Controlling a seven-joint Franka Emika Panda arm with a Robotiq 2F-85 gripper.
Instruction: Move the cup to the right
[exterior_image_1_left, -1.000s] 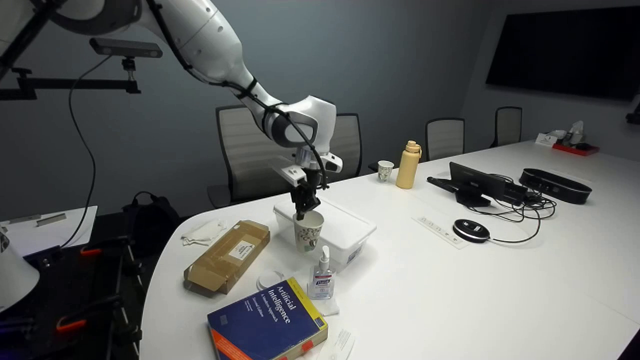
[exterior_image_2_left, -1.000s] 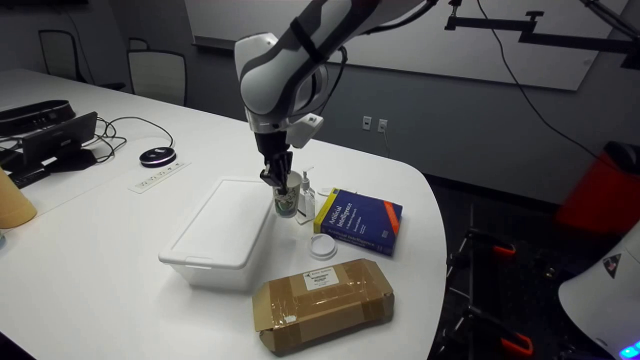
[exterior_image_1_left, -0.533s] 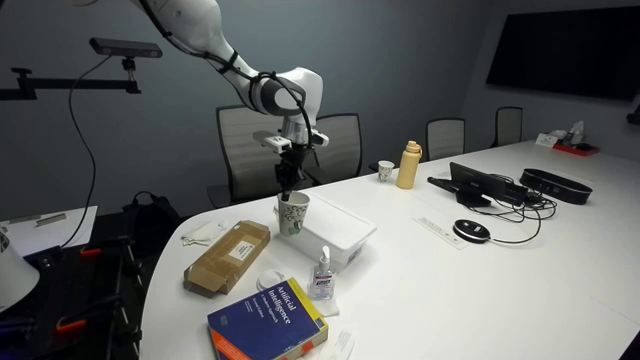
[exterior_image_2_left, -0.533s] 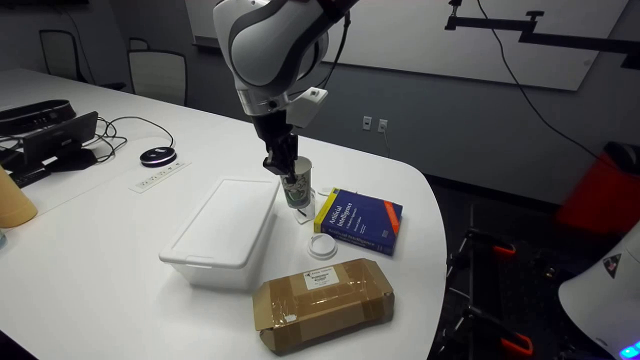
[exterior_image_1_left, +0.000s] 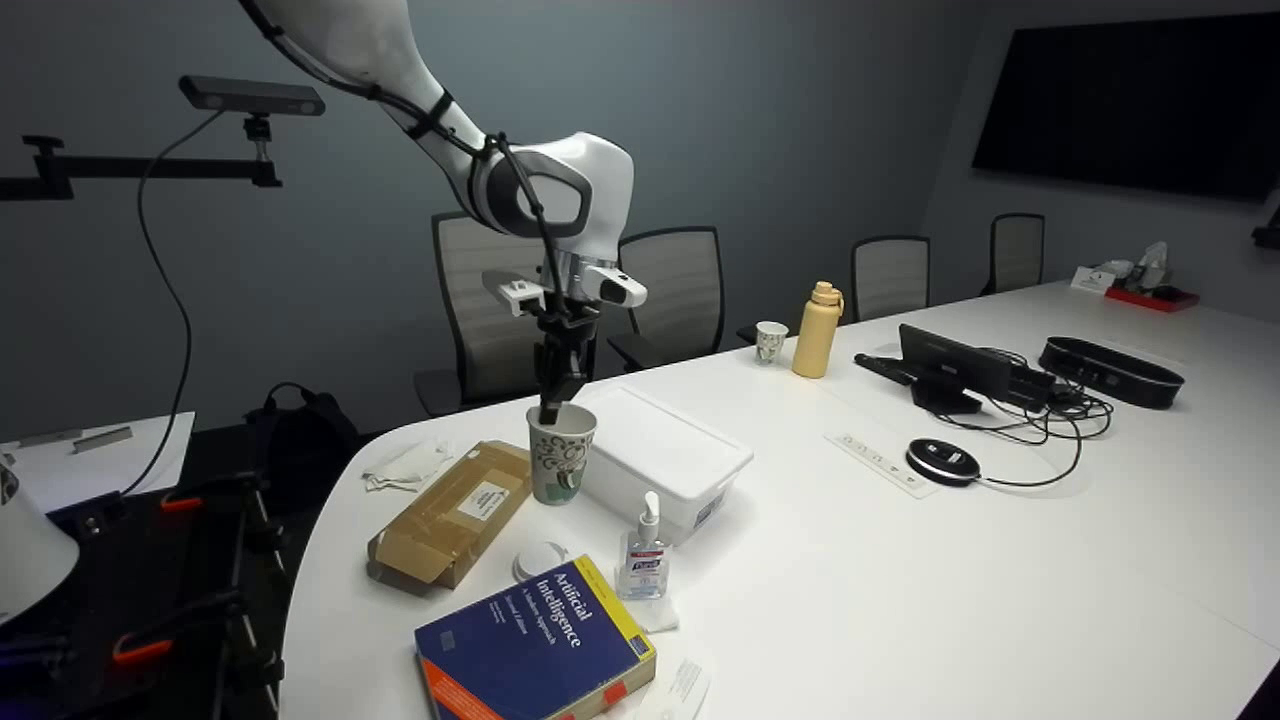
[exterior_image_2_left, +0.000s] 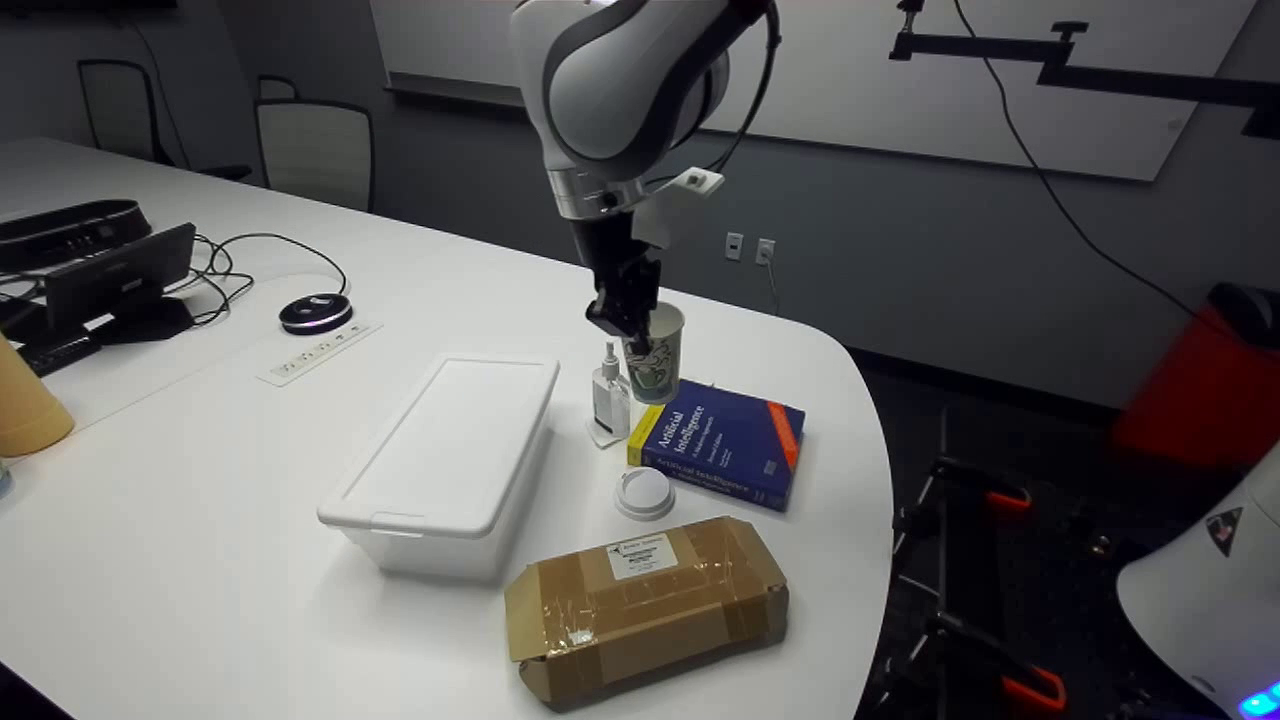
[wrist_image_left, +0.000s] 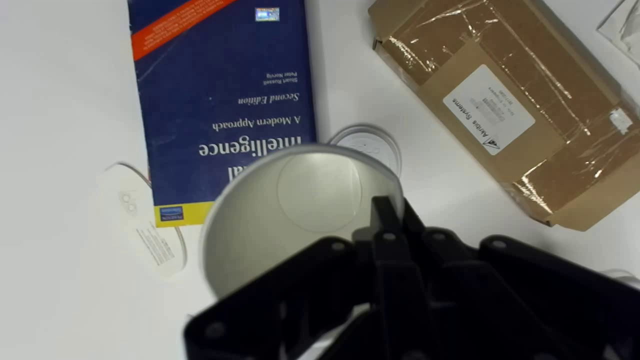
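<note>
cup (exterior_image_1_left: 561, 466) mouth up, axis near vertical

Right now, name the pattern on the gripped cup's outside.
Dark scrolls on whitish, with greenish patches lower down; the cup shows it best in an exterior view.

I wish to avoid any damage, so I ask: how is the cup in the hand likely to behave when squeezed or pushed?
The cup is probably light, since the wrist view shows its bare bottom. Its thin-looking wall, pinched by the hand, may dent. Pushed while standing, it might tip, as its base is narrower than its mouth.
</note>
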